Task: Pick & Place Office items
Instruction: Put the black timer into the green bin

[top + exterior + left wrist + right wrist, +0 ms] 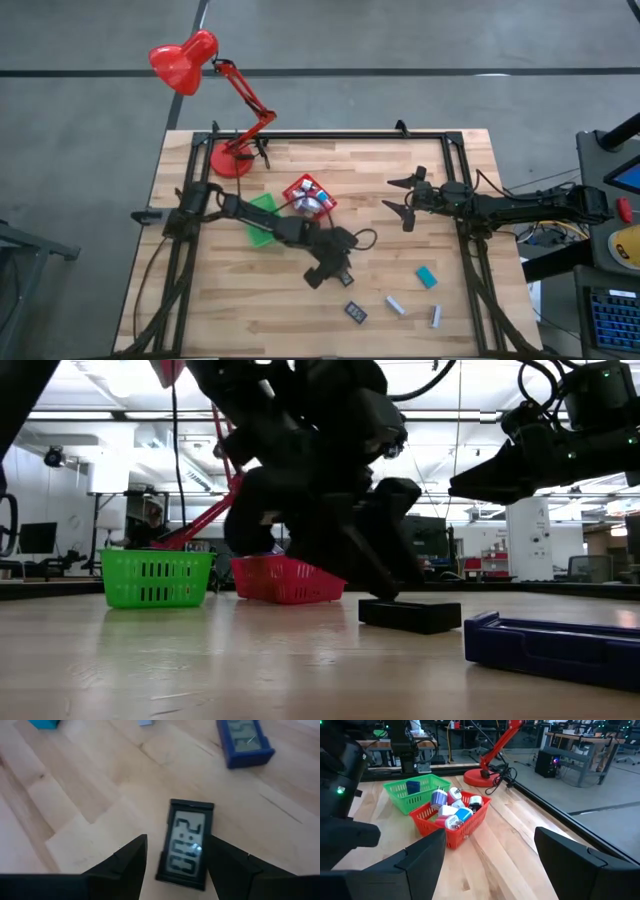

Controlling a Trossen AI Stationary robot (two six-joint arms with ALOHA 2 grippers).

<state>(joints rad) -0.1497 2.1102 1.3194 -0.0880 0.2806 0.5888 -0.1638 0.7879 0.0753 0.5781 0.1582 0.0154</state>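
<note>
Hovering over a black clock [186, 842] near the table's middle, the left gripper [177, 865] straddles it, jaws apart — the pick is not yet made (closing comes next, I'd say). Off to the right, the right gripper [402, 197] waits, jaws wide.

A: Where do the cameras sit?

B: One looks straight down on the whole table [300, 320]. One sits at tabletop level, facing the room, close behind the left gripper [385, 585].

A: And the wrists?

B: The left looks down, very near, at a black clock [186, 842] between its fingers (also visible low). The right faces the red bin [452, 827], seen overhead too.
</note>
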